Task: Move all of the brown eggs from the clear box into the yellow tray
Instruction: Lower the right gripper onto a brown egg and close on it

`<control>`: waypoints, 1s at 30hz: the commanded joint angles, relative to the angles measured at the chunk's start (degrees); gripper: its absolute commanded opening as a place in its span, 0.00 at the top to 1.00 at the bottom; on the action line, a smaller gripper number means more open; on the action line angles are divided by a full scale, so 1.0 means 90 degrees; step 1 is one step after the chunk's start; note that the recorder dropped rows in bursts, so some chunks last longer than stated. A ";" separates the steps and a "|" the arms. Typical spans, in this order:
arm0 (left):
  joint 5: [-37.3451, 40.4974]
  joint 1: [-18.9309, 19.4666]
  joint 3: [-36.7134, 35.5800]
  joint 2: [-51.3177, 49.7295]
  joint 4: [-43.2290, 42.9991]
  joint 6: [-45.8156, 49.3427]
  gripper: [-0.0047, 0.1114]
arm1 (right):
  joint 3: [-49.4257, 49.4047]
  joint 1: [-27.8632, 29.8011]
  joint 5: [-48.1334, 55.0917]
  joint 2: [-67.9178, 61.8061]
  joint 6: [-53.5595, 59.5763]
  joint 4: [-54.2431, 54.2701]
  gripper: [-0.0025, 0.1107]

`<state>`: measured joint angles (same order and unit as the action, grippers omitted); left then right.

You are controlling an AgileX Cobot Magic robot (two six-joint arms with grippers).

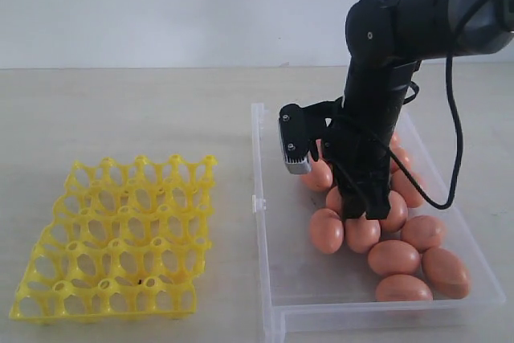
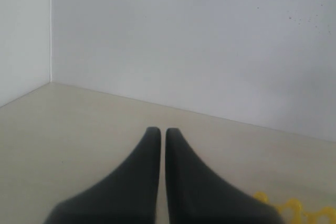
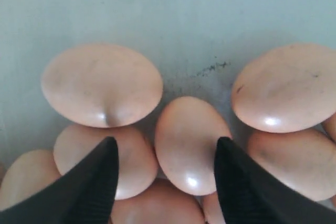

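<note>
Several brown eggs (image 1: 393,257) clustered inside the clear box (image 1: 297,275), right pincer (image 3: 167,145) lowered into the box, released, jaws apart either side of one egg (image 3: 191,150), yellow tray (image 1: 96,309) on the counter (image 1: 161,110) left of the box, left pincer (image 2: 163,132) clenched, gripping nothing

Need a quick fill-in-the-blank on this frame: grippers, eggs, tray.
1. The right gripper hangs over the eggs, jaws ___.
2. The left gripper is ___.
3. The tray holds ___ eggs.
4. Every visible egg lies in the clear ___.
Missing words: open; shut; no; box.
</note>
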<state>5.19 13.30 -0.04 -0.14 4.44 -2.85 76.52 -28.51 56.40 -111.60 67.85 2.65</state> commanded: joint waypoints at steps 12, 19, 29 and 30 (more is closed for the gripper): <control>-0.0095 0.0010 0.0004 0.0016 0.0056 -0.0057 0.93 | -0.0005 0.0110 0.0042 -0.0119 -0.0572 0.0033 0.40; -0.0095 0.0010 0.0004 0.0016 0.0056 -0.0057 0.93 | -0.0005 0.0320 0.0088 -0.0119 -0.0846 -0.0049 0.39; -0.0095 0.0010 0.0004 0.0016 0.0056 -0.0057 0.93 | -0.0005 0.0316 0.0088 -0.0119 -0.0578 -0.0037 0.39; -0.0095 0.0010 0.0004 0.0016 0.0056 -0.0057 0.93 | -0.0005 0.0316 0.0088 -0.0119 -0.0521 -0.0037 0.39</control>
<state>5.19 13.30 -0.04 -0.14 4.44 -2.85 76.52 -26.16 56.65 -112.53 61.57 3.26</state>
